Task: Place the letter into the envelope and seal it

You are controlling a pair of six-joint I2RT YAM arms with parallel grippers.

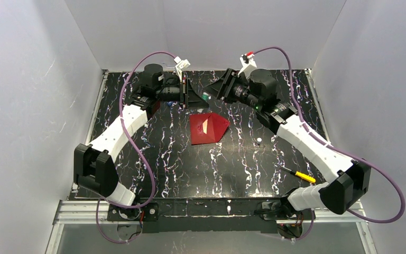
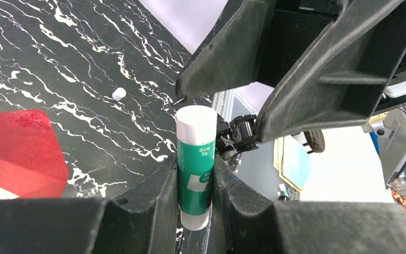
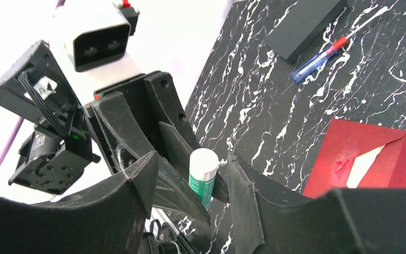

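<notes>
Table: black marbled top with white veins (image 1: 190, 169), arm bases at its near edge.
Room: plain white walls (image 1: 217, 32) on three sides.
Envelope: bright red paper envelope with pointed flap (image 1: 207, 129), flat at mid-table, well short of both grippers; flap not flush, rough mark on the red paper.
Letter: white paper sheet (image 3: 363, 165), only a thin strip visible in the gap under the flap.
Near right: yellow-handled screwdriver (image 1: 302, 176) flat beside the right arm.
Middle: small white round piece (image 1: 258, 140) right of the envelope.
Far: left gripper (image 2: 195, 170) clenched on a green-and-white glue stick (image 2: 196, 127); right gripper (image 3: 192, 161) released, fingers apart on either side of the stick's top.
Left of the envelope: flat black rectangular slab (image 3: 305, 25) beside a blue-and-red screwdriver (image 3: 317, 59).
</notes>
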